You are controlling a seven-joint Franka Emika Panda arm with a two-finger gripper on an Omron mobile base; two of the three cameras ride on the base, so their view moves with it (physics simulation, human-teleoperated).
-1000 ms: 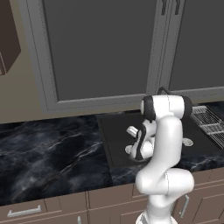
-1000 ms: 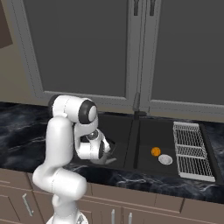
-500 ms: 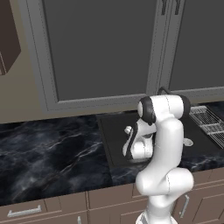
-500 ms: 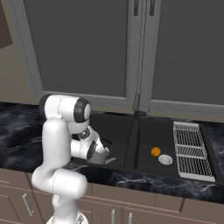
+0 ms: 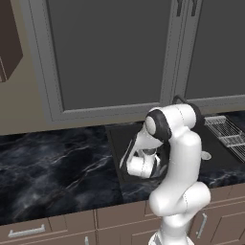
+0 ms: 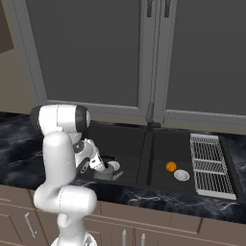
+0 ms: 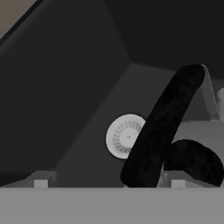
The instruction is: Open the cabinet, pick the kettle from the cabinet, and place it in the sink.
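- Far out to the claw's left and above it hangs the brown wooden wall cabinet (image 5: 8, 45). Little of it is in frame, so I cannot tell how its door stands.
- To the claw's left lies the black, white-veined marble counter (image 5: 57, 162). It is bare and level, and it ends at the sink's left rim, close beside the claw.
- The claw (image 7: 109, 183) is low inside the left basin of the dark matte rectangular sink (image 6: 127, 144). Its tips stand wide apart and grip nothing.
- Just ahead of the claw and towards its right tip, the grey kettle with a curved black handle and black lid knob (image 7: 165, 120) rests on the basin floor. The handle's foot is near that tip and seems free of it.
- I judge the task nearly finished. The kettle is in the sink and let go, so what remains is to lift the claw away.
- Beyond the kettle's handle is the small round pale drain disc (image 7: 124, 136), flat on the floor and no obstacle.
- The basin walls close in on the claw's left and front, so the open way out is straight up. A sideways pull to the right could catch the handle and tip the kettle.
- To the claw's right a low ridge parts the two basins. Behind it, at the back rim, rises the slim grey tap (image 6: 150, 113), well clear of the claw.
- Further right, the second basin holds a small orange ball (image 6: 170, 166) beside a second pale disc (image 6: 181, 175).
- Farthest right lies the grey wire dish rack (image 6: 209, 163), well apart from the claw.
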